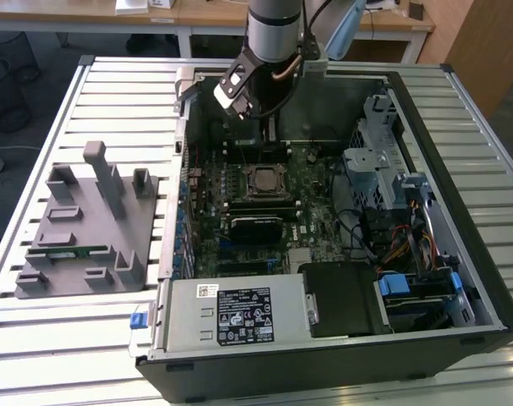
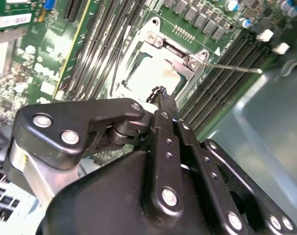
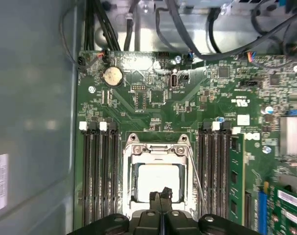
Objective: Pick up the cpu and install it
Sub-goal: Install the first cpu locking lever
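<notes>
Silver slatted table carries the whole scene, with wooden desks along the far side of the room. An open computer case lies flat on it. A grey moulded tray sits beside the case on the exterior view's left, with a green memory stick resting in one of its slots. The arm reaches down from the far edge into the case, above the upper part of the green motherboard. A silver box with a label fills the near corner of the case. Near the middle of the board is the socket, a metal frame with rows of black memory slots on either side and a thin lever rod running along one edge. The cpu lies flat inside that frame, silver-grey top up, and is not held by anything. In both wrist views the gripper hangs directly over one edge of the chip. Its two black fingers are pressed together with nothing between them. Whether the tips touch the metal top cannot be told. A round coin battery sits further up the board, well apart from the socket.
</notes>
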